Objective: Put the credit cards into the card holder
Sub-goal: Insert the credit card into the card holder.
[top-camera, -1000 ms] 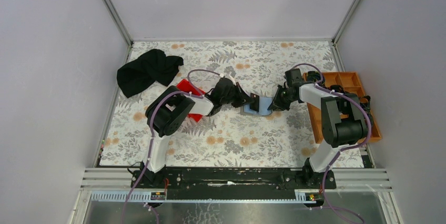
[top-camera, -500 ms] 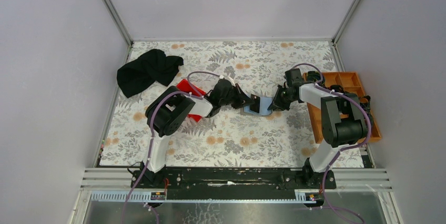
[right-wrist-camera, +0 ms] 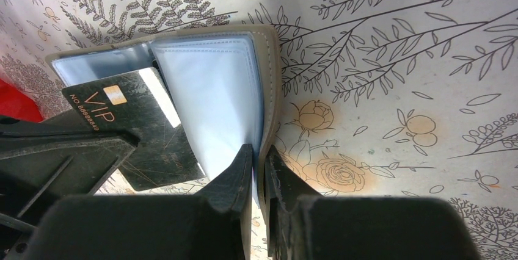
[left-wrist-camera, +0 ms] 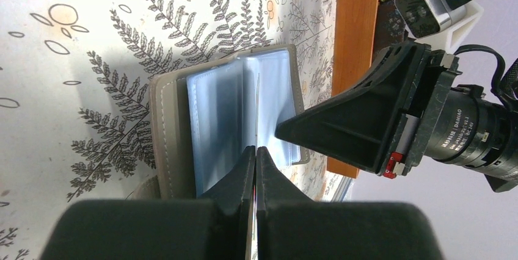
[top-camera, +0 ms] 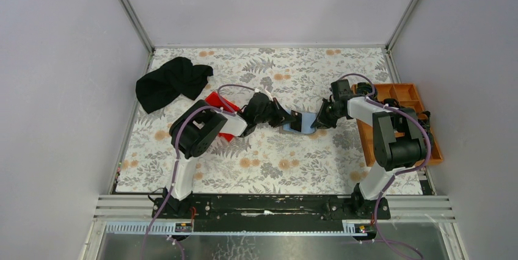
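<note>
At card holder (top-camera: 287,128), arms (top-camera: 235,124) perhaps outstretched

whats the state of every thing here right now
card holder: lying open on the table, clear sleeves showing
black card: clamped in the left hand, its edge at the sleeves
left hand: shut on the black card
right hand: pinching the card holder's cover edge and a sleeve
black cloth: crumpled, far left

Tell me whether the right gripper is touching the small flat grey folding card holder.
Touching. The right wrist view shows the right gripper clamped on the grey card holder, its clear sleeve and cover between the fingertips.
</note>
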